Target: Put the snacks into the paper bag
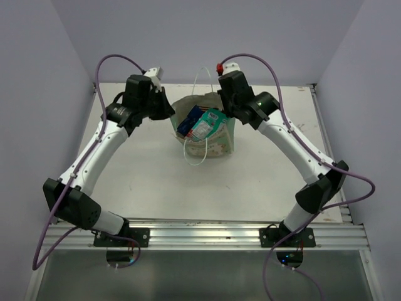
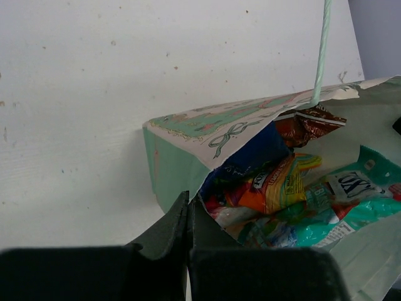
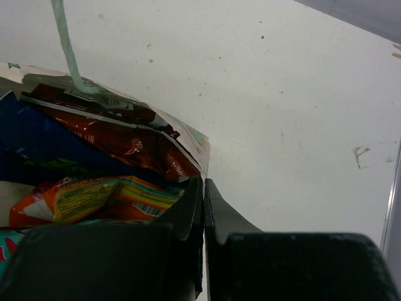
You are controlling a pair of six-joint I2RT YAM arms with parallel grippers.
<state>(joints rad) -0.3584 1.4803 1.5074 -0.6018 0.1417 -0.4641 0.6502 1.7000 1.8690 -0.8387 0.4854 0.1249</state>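
Note:
The paper bag (image 1: 216, 145) stands upright at the table's far middle with its mouth open. Both grippers pinch its rim from opposite sides. My left gripper (image 2: 189, 202) is shut on the bag's left wall (image 2: 172, 166). My right gripper (image 3: 203, 187) is shut on the right rim (image 3: 199, 143). Inside lie the dark blue packet (image 2: 250, 157), the red Doritos bag (image 3: 125, 141), the orange-white packet (image 2: 276, 185) and the teal-white packet (image 2: 357, 204). I cannot pick out the green-yellow packet for sure.
White string handles rise from the bag (image 2: 322, 50) and one hangs down its front (image 1: 195, 153). The table's raised right edge (image 1: 326, 138) and purple walls bound the space. No packets lie loose on the table.

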